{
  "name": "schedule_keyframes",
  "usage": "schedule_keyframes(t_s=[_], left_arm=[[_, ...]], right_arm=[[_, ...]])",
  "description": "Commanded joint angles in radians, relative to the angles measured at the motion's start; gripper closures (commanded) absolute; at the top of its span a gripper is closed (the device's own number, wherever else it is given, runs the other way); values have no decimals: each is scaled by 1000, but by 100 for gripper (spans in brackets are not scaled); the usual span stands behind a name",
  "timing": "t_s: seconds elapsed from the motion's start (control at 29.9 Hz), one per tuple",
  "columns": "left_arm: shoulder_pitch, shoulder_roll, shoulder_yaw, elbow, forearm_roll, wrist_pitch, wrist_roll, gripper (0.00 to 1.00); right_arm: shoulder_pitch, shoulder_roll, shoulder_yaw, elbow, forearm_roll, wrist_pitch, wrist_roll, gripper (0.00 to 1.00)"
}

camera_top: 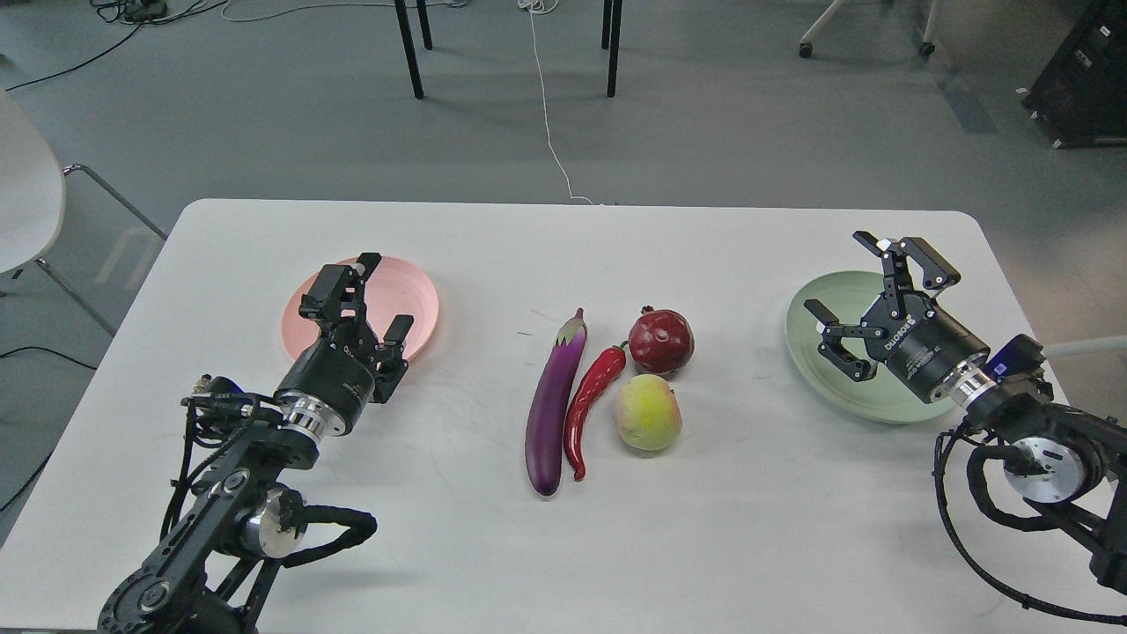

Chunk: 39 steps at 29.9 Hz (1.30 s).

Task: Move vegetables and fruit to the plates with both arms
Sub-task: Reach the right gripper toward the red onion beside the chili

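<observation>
In the middle of the white table (563,546) lie a long purple eggplant (553,405), a curved red chili pepper (592,398), a dark red pomegranate (661,341) and a yellow-green fruit (648,412), close together. A pale pink plate (414,299) sits at the left and a pale green plate (814,352) at the right; neither holds food. My left gripper (383,295) hovers open over the pink plate. Over the green plate my right gripper (836,277) is open, fingers spread wide. Neither gripper holds anything.
Beyond the table's far edge are dark chair or table legs (409,53), a white cable (550,132) on the grey floor and a white chair (26,194) at the left. A black case (1083,79) stands at the far right.
</observation>
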Motion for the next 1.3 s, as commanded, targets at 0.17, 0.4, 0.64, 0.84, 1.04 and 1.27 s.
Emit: schedule_keyframes(t_s=[0.17, 0.4, 0.64, 0.84, 1.04, 1.27], left_arm=[[3, 12, 21, 0, -4, -6, -6, 2], [-41, 75, 21, 3, -4, -1, -2, 1], [-46, 87, 21, -8, -36, -6, -124, 1], [-39, 80, 27, -38, -36, -6, -132, 1], [-17, 75, 44, -66, -36, -4, -135, 1], [3, 77, 44, -83, -36, -4, -134, 1]], right_arm=[[2, -5, -4, 1, -12, 0, 0, 1], [119, -115, -12, 79, -284, 0, 0, 1], [494, -173, -194, 146, -731, 0, 0, 1], [881, -5, -645, 139, -1056, 0, 0, 1], [935, 194, -833, 15, -1242, -163, 0, 1], [909, 345, -936, -122, -1255, -231, 0, 1]])
